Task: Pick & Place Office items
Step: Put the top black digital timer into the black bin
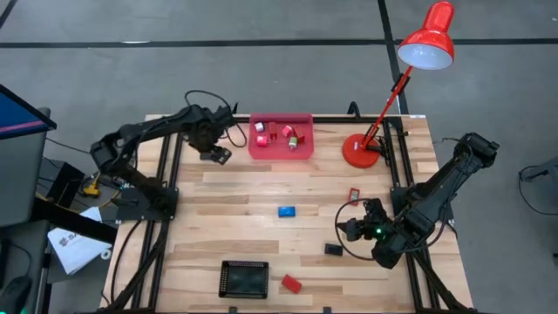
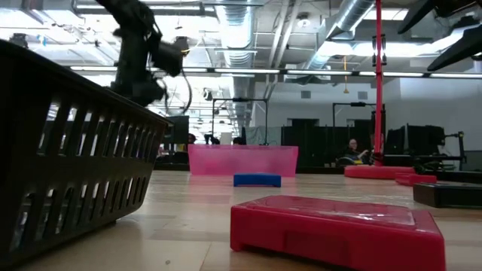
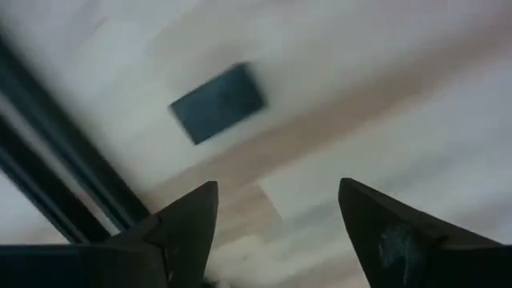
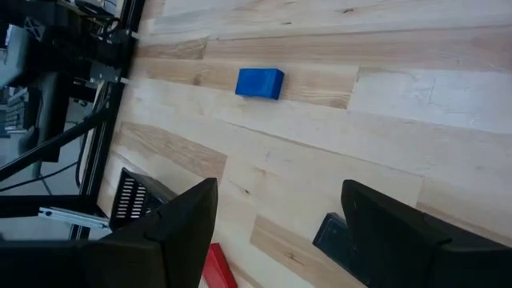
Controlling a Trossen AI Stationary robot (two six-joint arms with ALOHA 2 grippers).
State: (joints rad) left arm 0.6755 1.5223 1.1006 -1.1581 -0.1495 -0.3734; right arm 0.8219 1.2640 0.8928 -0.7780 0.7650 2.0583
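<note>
From the left, I have the left gripper (image 1: 220, 157) spread and empty beside the pink tray (image 1: 281, 151), the blue block (image 1: 287, 211) lying crosswise mid-table, and the black rectangle (image 1: 333, 249) just beside my wide, empty right gripper (image 1: 350, 229), the nearer arm; I read no labels.

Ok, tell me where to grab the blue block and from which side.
Probably from straight above, closing across the two long sides of the blue block. It lies flat on the table with bare wood all around, and looks low and wide in the low view.
</note>
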